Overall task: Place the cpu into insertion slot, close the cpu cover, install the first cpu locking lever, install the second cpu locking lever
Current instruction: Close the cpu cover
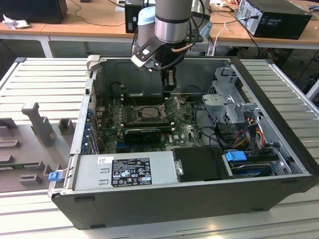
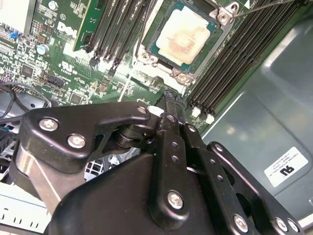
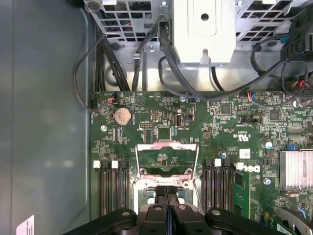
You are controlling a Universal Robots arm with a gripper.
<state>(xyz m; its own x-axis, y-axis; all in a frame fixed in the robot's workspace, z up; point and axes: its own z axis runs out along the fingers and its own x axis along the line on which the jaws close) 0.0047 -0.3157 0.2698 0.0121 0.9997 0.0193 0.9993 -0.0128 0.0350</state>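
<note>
One cpu (image 2: pixel 186 36) fills the insertion slot (image 2: pixel 220 36) in the second wrist view.

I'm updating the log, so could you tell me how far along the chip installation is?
Done: the chip sits in its socket. In hand: the shut pincer hovers by the cover, which stands open. Left: closing it and both levers.

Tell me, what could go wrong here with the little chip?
The cpu cover stands open beside the cpu, and the shut gripper hovers close. A slip might scrape the cpu's bare face. The cover might also drop unevenly and nudge the cpu in the insertion slot.
</note>
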